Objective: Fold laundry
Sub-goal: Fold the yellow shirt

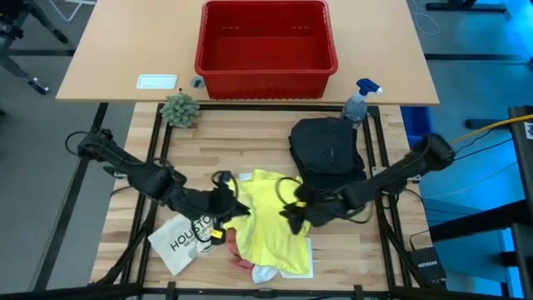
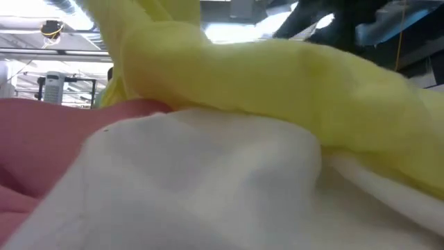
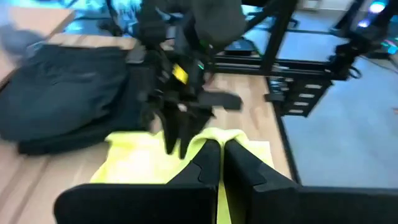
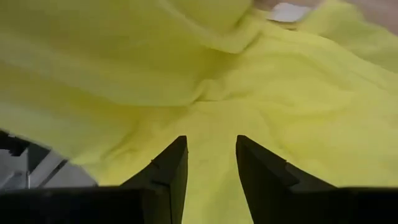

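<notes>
Yellow cloth lies right under our right fingers (image 4: pixel 211 168), which stand parted with nothing between them. Our left fingers (image 3: pixel 222 163) are pinched shut at the T-shirt (image 1: pixel 266 218) edge opposite; the shirt's length runs from there toward the counter's (image 1: pixel 250 137) near edge.

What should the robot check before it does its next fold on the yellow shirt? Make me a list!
1. Left gripper shut on the yellow T-shirt: ok.
2. Right gripper open, with nothing between its fingers: ok.
3. Shirt lying flat: not ok, it is bunched.
4. Pink cloth and white cloth out from under the shirt: not ok.
5. Black trousers off the shirt: ok, only their edges meet.
6. Red basket out of the way: ok.
</notes>
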Motion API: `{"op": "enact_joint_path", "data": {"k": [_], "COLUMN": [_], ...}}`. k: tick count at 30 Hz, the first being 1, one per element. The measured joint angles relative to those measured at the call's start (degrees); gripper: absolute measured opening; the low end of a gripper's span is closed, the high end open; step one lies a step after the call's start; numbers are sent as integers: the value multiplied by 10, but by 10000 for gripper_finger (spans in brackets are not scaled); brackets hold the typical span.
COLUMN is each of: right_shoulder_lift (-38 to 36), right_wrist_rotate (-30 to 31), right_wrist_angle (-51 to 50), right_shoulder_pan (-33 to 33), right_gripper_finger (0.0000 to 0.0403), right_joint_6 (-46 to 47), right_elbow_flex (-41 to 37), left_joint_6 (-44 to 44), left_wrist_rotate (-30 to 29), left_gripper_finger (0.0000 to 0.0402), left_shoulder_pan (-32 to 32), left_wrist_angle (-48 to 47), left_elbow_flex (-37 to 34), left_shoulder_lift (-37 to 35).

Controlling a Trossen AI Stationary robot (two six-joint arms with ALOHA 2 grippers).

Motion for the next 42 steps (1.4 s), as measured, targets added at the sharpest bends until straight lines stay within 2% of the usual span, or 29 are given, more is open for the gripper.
{"op": "enact_joint_path", "data": {"k": [8, 12, 15, 21, 24, 29, 34, 37, 42], "right_shoulder_lift": [-91, -101, -102, -102, -105, -115, -140, -169, -206], "right_wrist_rotate": [127, 141, 144, 136, 127, 124, 152, 195, 230], "right_wrist_angle": [-122, -193, -216, -250, -247, -228, -220, -187, -153], "right_shoulder_pan": [72, 95, 108, 121, 122, 127, 132, 147, 161], "right_gripper_finger": [129, 129, 129, 129, 129, 129, 129, 129, 129], "right_joint_6": [144, 210, 241, 284, 285, 271, 255, 212, 135], "right_elbow_flex": [-58, -59, -59, -59, -59, -59, -59, -58, -49], "left_joint_6": [49, 52, 34, 11, -26, -56, -54, -54, -74], "left_wrist_rotate": [167, 265, 313, 369, 409, 474, 475, 472, 447], "left_gripper_finger": [0, 0, 0, 0, 6, 59, 128, 165, 199], "left_shoulder_pan": [60, 86, 100, 115, 118, 118, 119, 119, 124], "left_wrist_angle": [163, 273, 346, 361, 322, 324, 336, 353, 324], "left_elbow_flex": [0, 0, 5, 62, 76, 79, 78, 78, 78], "left_shoulder_lift": [112, 197, 263, 386, 439, 449, 438, 423, 395]}}
